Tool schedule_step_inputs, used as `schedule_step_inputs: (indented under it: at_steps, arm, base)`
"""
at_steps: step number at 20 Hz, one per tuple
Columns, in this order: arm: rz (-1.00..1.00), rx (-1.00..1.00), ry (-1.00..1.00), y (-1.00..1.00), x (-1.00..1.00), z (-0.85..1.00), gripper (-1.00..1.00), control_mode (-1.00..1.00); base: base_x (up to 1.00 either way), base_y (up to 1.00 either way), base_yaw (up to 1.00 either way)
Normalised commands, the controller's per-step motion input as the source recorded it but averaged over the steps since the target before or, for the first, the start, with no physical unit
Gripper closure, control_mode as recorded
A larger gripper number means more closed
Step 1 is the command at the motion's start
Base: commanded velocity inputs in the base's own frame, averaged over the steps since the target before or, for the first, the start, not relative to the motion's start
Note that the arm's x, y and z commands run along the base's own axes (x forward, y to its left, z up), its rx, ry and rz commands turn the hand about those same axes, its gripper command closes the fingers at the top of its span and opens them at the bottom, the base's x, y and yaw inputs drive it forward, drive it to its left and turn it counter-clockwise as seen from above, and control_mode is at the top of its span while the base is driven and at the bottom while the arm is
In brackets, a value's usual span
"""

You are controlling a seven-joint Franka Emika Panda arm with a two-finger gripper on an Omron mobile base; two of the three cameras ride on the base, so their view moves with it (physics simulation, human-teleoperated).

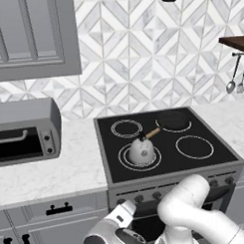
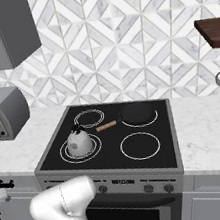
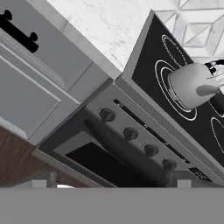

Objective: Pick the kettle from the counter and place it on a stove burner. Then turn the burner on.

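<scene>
Nearest, the white arm (image 1: 197,211) bends low in front of the stove, and its claw (image 3: 111,186) hangs with the jaws spread wide and nothing between them, facing the stove's front panel. Just ahead in the hand view runs a row of dark knobs (image 3: 130,133) above the oven door handle (image 3: 127,155), with a grey cabinet drawer (image 3: 52,57) beside them. Beyond the knobs, the silver-grey kettle (image 1: 142,151) sits upright inside the large double-ring stove burner (image 1: 124,161) at the front left of the black cooktop. Farther back, a dark pan with a wooden handle (image 1: 173,120) rests on the rear right zone. Left of the stove, a grey toaster oven (image 1: 24,132) stands on the white marble counter (image 1: 70,165).
</scene>
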Motion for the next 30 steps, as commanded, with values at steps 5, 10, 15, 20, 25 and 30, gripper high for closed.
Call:
schedule_step_inputs:
  at_steps: [5, 10, 15, 20, 25, 30]
  arm:
    - [-0.08, 0.14, -0.46, -0.19, 0.00, -0.36, -1.00, -1.00]
    - [-0.05, 0.17, -0.31, -0.31, 0.04, -0.14, -1.00, -1.00]
    - [-0.03, 0.20, -0.19, -0.27, 0.08, 0.00, -1.00, -1.00]
    - [0.00, 0.05, -0.06, -0.06, 0.41, 0.00, -1.00, -1.00]
    - [0.00, 0.00, -0.04, 0.00, 0.45, -0.07, -1.00, -1.00]
    - [0.00, 0.05, -0.04, -0.04, 0.22, -0.21, -1.00, -1.00]
  base:
    - [0.00, 0.00, 0.00]
    - [0.00, 0.00, 0.00]
    - [0.00, 0.00, 0.00]
    - [0.00, 0.00, 0.00]
    - [0.00, 0.00, 0.00]
    - [0.00, 0.00, 0.00]
